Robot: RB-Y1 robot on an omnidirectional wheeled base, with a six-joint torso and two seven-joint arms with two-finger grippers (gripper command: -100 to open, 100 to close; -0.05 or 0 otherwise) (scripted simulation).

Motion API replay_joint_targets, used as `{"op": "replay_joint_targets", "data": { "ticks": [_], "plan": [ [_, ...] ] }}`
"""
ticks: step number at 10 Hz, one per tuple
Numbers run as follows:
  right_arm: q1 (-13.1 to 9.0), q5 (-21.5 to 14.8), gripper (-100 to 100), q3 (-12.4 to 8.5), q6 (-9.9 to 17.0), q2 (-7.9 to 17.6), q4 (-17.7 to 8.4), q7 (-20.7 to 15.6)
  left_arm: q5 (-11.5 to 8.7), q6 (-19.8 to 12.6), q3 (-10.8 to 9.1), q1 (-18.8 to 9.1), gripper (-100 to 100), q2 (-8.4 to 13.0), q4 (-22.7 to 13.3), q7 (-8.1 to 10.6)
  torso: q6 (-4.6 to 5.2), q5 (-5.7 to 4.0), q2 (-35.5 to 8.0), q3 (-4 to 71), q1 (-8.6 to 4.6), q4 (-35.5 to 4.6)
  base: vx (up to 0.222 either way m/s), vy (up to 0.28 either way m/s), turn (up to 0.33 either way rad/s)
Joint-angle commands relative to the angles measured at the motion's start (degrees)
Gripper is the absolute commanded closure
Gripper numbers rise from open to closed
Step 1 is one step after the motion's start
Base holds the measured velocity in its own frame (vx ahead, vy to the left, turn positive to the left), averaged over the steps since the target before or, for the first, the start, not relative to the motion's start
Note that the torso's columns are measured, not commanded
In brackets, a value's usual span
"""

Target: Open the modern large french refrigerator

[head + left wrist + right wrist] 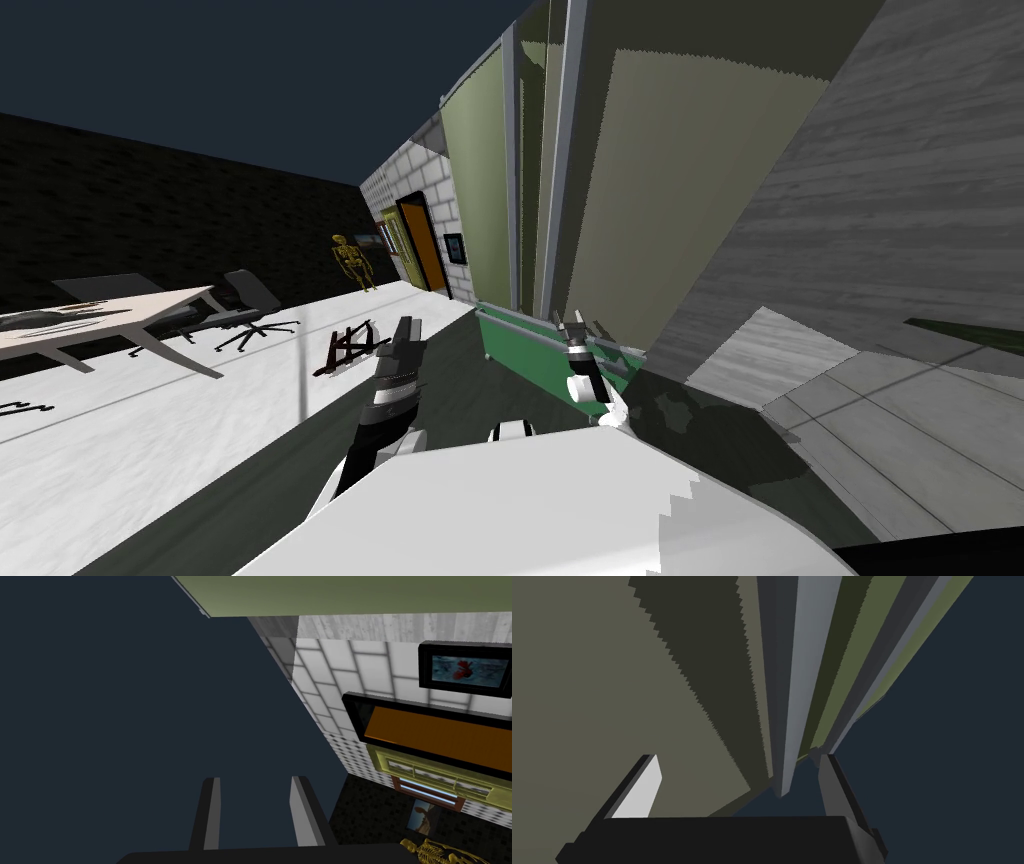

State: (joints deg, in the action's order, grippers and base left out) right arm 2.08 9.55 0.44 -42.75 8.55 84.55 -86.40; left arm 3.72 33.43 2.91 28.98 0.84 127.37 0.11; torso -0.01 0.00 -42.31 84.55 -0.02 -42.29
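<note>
The refrigerator has two tall olive-green doors, a left one (480,200) and a right one (660,200), over a green lower drawer (520,355). A grey vertical handle runs along each door's inner edge, the left handle (511,180) and the right handle (560,180). My right gripper (577,325) is open at the foot of the right door. In the right wrist view the handle bar's (794,701) far upper end shows between the spread fingers (644,786) of that gripper (739,776), and I cannot tell if it touches them. My left gripper (408,328) (257,808) hangs left of the fridge, open and empty.
A grey panelled wall (880,200) flanks the fridge on the right. To the left stand a pale table (100,320), office chairs (245,305), a dark toppled object (350,345), a yellow skeleton (350,262) and an orange door (425,245).
</note>
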Motion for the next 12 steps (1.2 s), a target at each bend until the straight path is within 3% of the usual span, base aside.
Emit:
{"op": "replay_joint_targets", "data": {
  "ticks": [1, 2, 3, 5, 6, 7, 8, 10, 11, 12],
  "plan": [
    [-0.94, 0.24, -100, -0.02, -1.09, -0.08, -2.71, -4.35, 0.0, 0.0, 0.0, 0.0, 0, 0.0, 0.0, 0.0, 0.01, 0.01, 0.04, 0.01, 0.06, 0.01, 0.042, 0.041, -0.037],
    [-0.94, 0.24, -100, -0.02, -1.09, -0.08, -2.71, -5.28, 0.0, 0.0, 0.0, 0.0, 0, 0.0, 0.0, 0.0, 0.0, 0.01, 0.06, 0.04, 0.03, 0.01, 0.029, 0.019, 0.004],
    [-1.78, 0.46, -100, -0.06, -2.13, -0.13, -5.29, -7.32, 0.0, 0.0, 0.0, 0.0, 0, 0.0, 0.0, 0.0, 0.0, -0.01, 0.02, 0.01, -0.04, 0.01, 0.039, 0.033, -0.046],
    [-1.78, 0.46, -100, -0.06, -2.13, -0.13, -5.29, -9.57, 0.0, 0.0, 0.0, 0.0, 0, 0.0, 0.0, 0.0, 0.0, 0.01, 0.04, 0.03, 0.05, 0.01, 0.032, 0.031, -0.013],
    [-2.56, 0.66, -100, -0.11, -3.14, -0.2, -7.81, -11.79, 0.0, 0.0, 0.0, 0.0, 0, 0.0, 0.0, 0.0, 0.0, 0.0, -0.02, -0.01, 0.0, -0.01, 0.044, 0.037, -0.038],
    [-2.56, 0.66, -100, -0.11, -3.14, -0.2, -7.81, -13.4, 0.0, 0.0, 0.0, 0.0, 0, 0.0, 0.0, 0.0, 0.01, 0.0, 0.05, 0.02, 0.05, 0.01, 0.039, 0.039, -0.027],
    [-3.27, 0.84, -100, -0.17, -4.12, -0.28, -10.25, -15.11, 0.0, 0.0, 0.0, 0.0, 0, 0.0, 0.0, 0.0, 0.0, 0.01, 0.04, 0.03, 0.04, 0.01, 0.047, 0.044, -0.033],
    [-3.27, 0.84, -100, -0.17, -4.12, -0.28, -10.25, -17.76, 0.0, 0.0, 0.0, 0.0, 0, 0.0, 0.0, 0.0, 0.0, 0.0, 0.02, 0.01, 0.02, 0.01, 0.025, 0.029, -0.011],
    [-3.92, 1.01, -100, -0.23, -5.07, -0.37, -12.61, -19.75, 0.0, 0.0, 0.0, 0.0, 0, 0.0, 0.0, 0.0, 0.01, -0.01, -0.05, -0.03, -0.05, -0.01, 0.029, 0.026, -0.034],
    [-3.92, 1.01, -100, -0.23, -5.07, -0.37, -12.61, -21.27, 0.0, 0.0, 0.0, 0.0, 0, 0.0, 0.0, 0.0, 0.01, -0.01, 0.01, 0.0, 0.0, 0.0, 0.032, 0.03, -0.021]
  ]
}}
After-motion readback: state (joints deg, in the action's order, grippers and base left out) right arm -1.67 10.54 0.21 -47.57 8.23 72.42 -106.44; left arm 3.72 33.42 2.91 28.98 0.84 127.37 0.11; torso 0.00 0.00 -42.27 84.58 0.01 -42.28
